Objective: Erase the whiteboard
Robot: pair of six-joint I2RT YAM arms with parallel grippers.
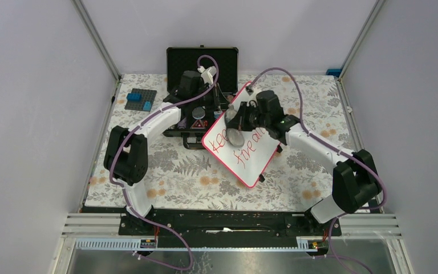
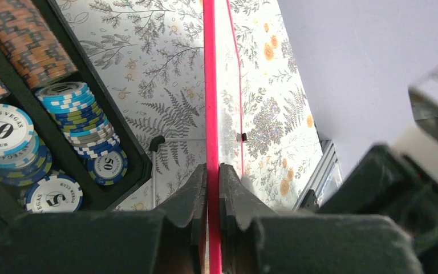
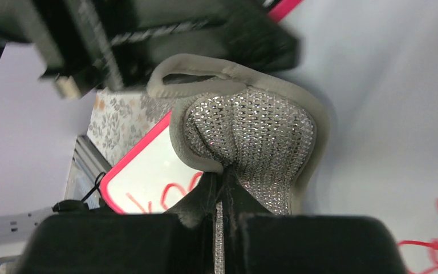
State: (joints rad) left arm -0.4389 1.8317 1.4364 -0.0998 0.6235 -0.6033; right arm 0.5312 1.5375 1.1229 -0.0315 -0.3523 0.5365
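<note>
The whiteboard (image 1: 250, 149) is white with a red-pink rim and red handwritten text, tilted up off the table. My left gripper (image 1: 223, 106) is shut on its upper rim; in the left wrist view the rim (image 2: 210, 85) runs edge-on between my closed fingers (image 2: 213, 174). My right gripper (image 1: 240, 121) is shut on a grey mesh cloth pad (image 1: 235, 136) that rests against the board's face over the writing. In the right wrist view the cloth (image 3: 251, 140) bulges above my gripper (image 3: 222, 182), with the board's corner (image 3: 142, 177) and red letters behind.
An open black case (image 1: 201, 63) with poker chips (image 2: 68, 114) stands behind the board, close to my left gripper. A grey plate with blue bricks (image 1: 141, 100) lies at the back left. The table has a floral cloth (image 1: 165, 171). Walls enclose the sides.
</note>
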